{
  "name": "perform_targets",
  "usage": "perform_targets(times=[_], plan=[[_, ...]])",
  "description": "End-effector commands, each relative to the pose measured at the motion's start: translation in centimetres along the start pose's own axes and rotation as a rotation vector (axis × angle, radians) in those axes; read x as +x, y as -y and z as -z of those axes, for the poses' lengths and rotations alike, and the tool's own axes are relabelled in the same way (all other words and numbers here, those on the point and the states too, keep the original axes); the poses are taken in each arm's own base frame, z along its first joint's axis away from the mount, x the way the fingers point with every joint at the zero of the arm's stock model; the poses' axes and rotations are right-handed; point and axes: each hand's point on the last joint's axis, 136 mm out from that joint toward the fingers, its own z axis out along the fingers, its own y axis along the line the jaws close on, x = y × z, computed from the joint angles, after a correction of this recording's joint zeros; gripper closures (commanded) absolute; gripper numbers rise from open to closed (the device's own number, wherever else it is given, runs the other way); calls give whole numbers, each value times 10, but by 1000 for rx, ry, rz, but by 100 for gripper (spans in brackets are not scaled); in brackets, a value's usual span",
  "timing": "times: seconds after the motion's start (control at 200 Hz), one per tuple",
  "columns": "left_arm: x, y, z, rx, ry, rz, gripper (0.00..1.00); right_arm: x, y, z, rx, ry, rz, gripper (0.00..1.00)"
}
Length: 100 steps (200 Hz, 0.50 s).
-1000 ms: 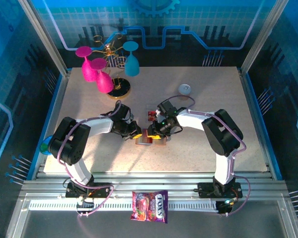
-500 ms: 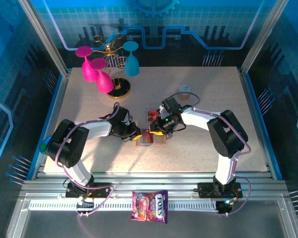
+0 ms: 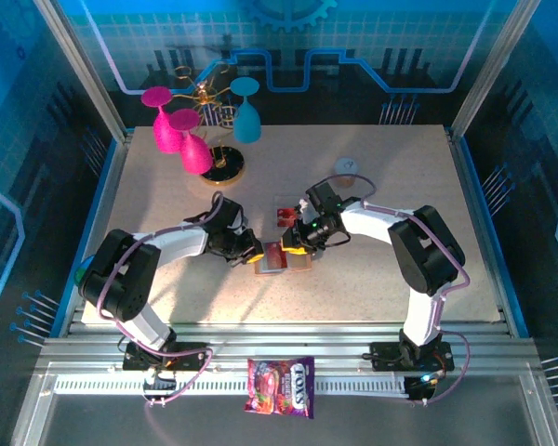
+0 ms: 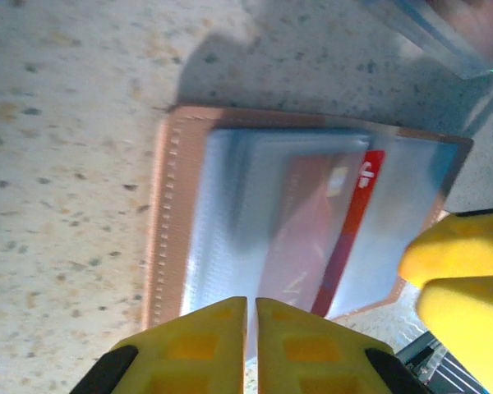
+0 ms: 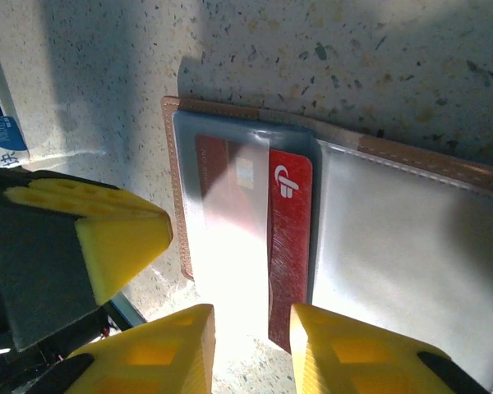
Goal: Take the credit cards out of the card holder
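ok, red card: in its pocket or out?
Partly out: a strip of the red card lies bare past the edge of the clear pocket, the rest dimmed under it in the card holder.

Open card holder (image 3: pixel 282 258) on speckled table (image 3: pixel 167 288)

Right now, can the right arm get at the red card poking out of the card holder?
Probably yes. The right fingers stand open at the exposed end of the red card, with nothing between them and it. A clear pocket of the card holder covers the rest of the card, so expect some drag.
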Motion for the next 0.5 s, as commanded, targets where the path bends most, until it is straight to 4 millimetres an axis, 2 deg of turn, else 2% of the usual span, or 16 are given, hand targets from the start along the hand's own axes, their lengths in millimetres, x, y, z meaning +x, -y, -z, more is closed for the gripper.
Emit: perform_targets(times=[0.0, 0.09, 0.495], plan=[[5, 16, 1, 2, -16, -28, 89, 4, 8, -6, -16, -30, -20, 69], [8, 16, -5, -10, -26, -34, 91, 5, 9, -7, -19, -34, -20, 70], [7, -12, -14, -136, -20, -42, 95, 8, 16, -13, -20, -53, -22, 72]])
